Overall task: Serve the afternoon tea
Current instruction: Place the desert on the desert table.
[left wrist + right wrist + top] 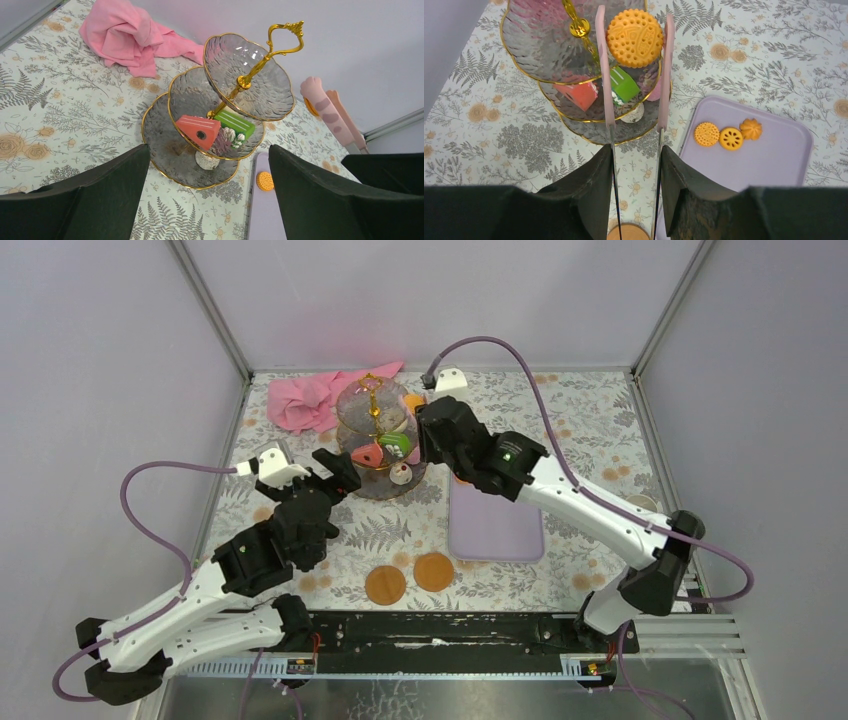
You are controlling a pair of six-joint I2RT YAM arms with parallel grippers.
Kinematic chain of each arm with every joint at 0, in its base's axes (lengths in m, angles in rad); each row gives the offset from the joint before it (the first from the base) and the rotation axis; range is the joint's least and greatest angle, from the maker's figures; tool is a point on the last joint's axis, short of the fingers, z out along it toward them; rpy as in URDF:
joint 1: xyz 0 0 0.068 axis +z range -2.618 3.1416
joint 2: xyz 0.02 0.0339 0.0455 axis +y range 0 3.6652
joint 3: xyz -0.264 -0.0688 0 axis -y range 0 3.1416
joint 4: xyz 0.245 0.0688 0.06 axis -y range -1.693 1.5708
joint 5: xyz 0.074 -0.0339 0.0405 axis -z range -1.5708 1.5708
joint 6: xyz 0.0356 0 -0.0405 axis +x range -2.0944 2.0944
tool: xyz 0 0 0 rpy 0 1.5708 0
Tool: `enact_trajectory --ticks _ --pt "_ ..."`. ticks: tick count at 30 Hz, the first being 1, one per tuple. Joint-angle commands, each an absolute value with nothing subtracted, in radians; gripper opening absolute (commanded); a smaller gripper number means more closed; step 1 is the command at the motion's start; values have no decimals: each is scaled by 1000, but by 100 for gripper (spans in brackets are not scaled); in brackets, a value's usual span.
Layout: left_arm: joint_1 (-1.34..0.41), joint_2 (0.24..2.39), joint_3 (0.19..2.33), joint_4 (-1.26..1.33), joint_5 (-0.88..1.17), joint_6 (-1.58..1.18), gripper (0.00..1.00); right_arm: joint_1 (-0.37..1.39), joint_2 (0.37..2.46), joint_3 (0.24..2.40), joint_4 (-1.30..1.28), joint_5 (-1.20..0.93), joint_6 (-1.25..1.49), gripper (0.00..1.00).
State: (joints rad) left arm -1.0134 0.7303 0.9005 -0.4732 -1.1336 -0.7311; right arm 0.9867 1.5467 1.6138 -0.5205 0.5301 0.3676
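Our right gripper (635, 165) clamps the tongs (604, 75), whose tips pinch a biscuit (634, 38) above the stand (539, 60), over its upper tiers. Our left gripper (209, 152) stands wide open and empty, near the stand's left side. Right of the stand, three biscuits (727, 136) lie on the tray (769, 165).

Left gripper (207, 152) spread wide, its dark fingers (95, 195) framing the three-tier glass stand (270, 95) dead ahead. On the middle tier there's a red wedge cake (198, 131), a green cake (234, 122) just beside it and a white-topped cupcake (232, 137). Pink cloth (125, 35) crumpled behind. Pink paw-tipped tongs (322, 102) at the right. Three orange biscuits lie on the lilac tray (260, 215).
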Motion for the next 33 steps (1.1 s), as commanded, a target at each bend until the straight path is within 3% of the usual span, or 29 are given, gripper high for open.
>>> enact_trajectory --ticks 1,11,21,33 --pt "-1006 733 925 -470 -1166 -735 95 1002 1597 1732 -518 514 331 28" --pt "-1004 722 912 -436 -1165 -701 95 1031 1731 1871 -562 508 316 28" --pt "-1002 703 888 -409 -1163 -682 95 1038 1770 1880 -562 509 313 30" --pt "-997 704 869 -378 -1160 -660 95 1039 1786 1885 -550 507 299 46"
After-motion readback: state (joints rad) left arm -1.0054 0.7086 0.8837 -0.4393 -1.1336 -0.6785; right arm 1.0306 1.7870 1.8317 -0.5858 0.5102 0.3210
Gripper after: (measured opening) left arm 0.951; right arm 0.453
